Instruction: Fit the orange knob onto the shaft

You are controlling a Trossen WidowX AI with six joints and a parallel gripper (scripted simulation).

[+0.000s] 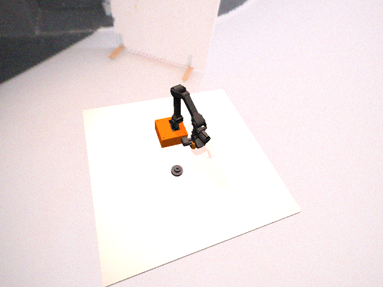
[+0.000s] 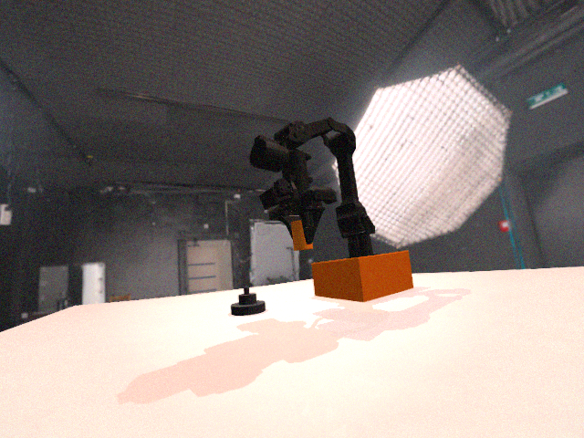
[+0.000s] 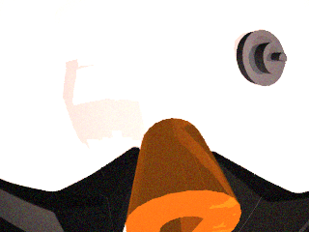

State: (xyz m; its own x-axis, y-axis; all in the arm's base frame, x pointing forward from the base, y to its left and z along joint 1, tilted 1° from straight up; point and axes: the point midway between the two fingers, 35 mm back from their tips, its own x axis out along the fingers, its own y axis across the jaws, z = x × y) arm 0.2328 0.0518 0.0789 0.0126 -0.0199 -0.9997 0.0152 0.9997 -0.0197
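The orange knob (image 1: pixel 193 146) (image 2: pixel 299 235) (image 3: pixel 174 169) is a short cylinder; its near end with part of the hole shows at the bottom of the wrist view. My gripper (image 2: pixel 301 232) (image 3: pixel 176 181) is shut on the knob, one dark finger on each side, and holds it up above the table. The round dark pedestal (image 1: pixel 173 173) (image 2: pixel 247 308) (image 3: pixel 250 58) stands on the table, clear of the knob, at the upper right in the wrist view. Its thin shaft (image 2: pixel 245 290) (image 3: pixel 278 56) points up from a raised step. The flat sides of shaft and hole cannot be made out.
The orange base block (image 1: pixel 173 137) (image 2: pixel 360 277) carries the arm, behind the pedestal in the top view. The white table top (image 1: pixel 185 222) (image 2: pixel 377 377) shows its edges in the top view. Pale shadows of the arm fall on it.
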